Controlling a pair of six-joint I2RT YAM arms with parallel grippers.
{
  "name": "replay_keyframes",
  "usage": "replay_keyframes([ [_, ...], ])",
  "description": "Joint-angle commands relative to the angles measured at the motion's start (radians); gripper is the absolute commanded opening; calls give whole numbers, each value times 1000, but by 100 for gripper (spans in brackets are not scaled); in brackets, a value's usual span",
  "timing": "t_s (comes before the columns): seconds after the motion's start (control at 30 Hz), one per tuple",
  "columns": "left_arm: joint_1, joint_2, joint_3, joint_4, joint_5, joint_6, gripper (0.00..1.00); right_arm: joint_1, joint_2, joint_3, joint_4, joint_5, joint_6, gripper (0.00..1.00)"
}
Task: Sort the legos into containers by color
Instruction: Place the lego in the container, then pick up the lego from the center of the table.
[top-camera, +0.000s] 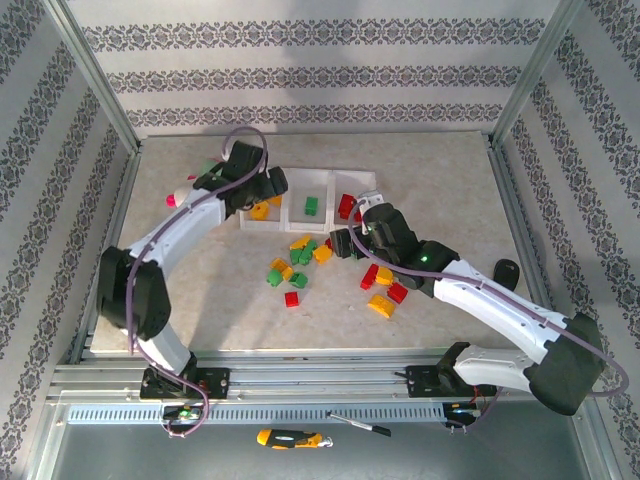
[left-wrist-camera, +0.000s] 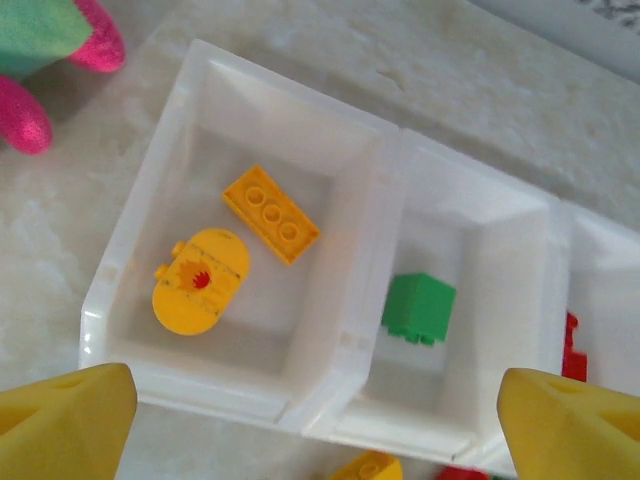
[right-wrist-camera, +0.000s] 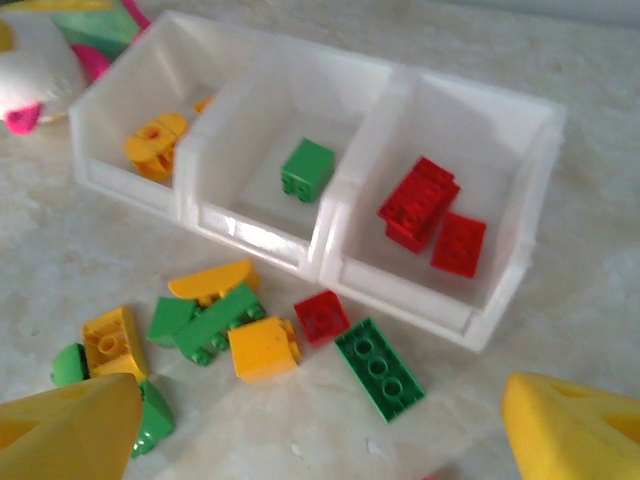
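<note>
The containers are three joined white bins at the back of the table. The left bin holds a yellow-orange brick and a rounded yellow piece. A green brick lies in the middle bin, and red bricks in the right one. Loose legos lie in front of the bins, among them a flat green brick, a red one and a yellow one. My left gripper hangs open over the left bin's near wall, holding nothing. Over the loose bricks my right gripper stands open.
A pink, white and green plush toy lies left of the bins. More loose bricks sit under my right arm. A small black object rests at the table's right edge. A screwdriver lies in front of the front rail.
</note>
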Motion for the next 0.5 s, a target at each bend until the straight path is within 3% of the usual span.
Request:
replay_keyframes([
  [0.0, -28, -87, -102, 107, 30, 132, 93, -21, 32, 5, -121, 74, 115, 91],
  [0.23, -86, -187, -220, 45, 5, 164, 95, -71, 165, 54, -216, -9, 211, 90],
  [0.47, -120, -279, -355, 44, 47, 176, 98, -107, 310, 102, -203, -123, -34, 92],
])
